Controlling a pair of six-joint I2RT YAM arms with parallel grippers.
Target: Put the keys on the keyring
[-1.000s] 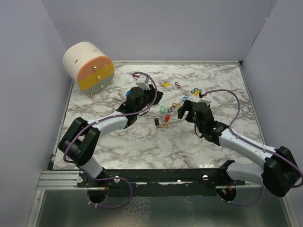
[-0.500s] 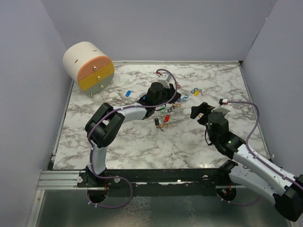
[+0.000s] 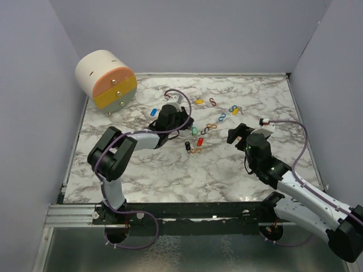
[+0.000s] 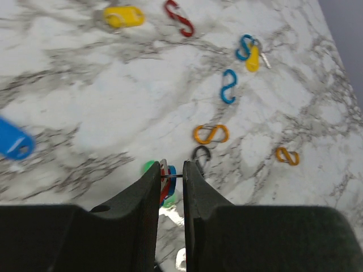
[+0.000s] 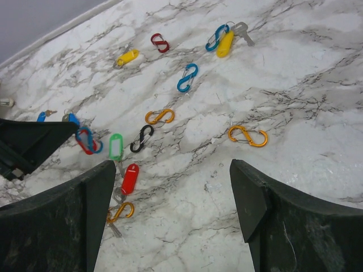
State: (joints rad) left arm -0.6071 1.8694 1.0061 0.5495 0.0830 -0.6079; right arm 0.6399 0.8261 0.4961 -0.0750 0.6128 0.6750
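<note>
Since half a second ago the left arm has pulled back to the left, away from the cluster of clips, and its left claw [image 3: 180,122] now sits over the marble table [image 3: 170,175] between the blue tag [image 3: 153,111] and the green tag [image 3: 194,130]. The right arm has hardly shifted.

Seen from the left wrist, the left claw [image 4: 172,167] is almost closed, with only a narrow slit between the fingers. A thin wire crosses that slit, and a small red tag with a blue clip [image 4: 165,187] hangs from it against the left finger. The claw pinches this clip by the wire; whether it is the keyring itself I cannot tell. The right wrist view shows the same clip [image 5: 86,140] just beside the tip of the left claw.

The right claw [image 5: 171,167] stands wide open and holds nothing, hovering above the table near an orange clip [image 5: 248,136].

The other keys lie loose on the table:
- The yellow tag [image 5: 127,56] is at the far side, next to a red clip [image 5: 159,42].
- The green tag [image 5: 115,146] and the red tag [image 5: 130,178] lie close together in the middle, beside a black clip [image 5: 141,138].
- The black tag [image 3: 188,146] lies just left of the red tag.
- A second yellow tag [image 5: 225,43] lies at the far right, touching a blue clip and a metal key.

A round drawer box [image 3: 106,79] stands at the far left corner.
</note>
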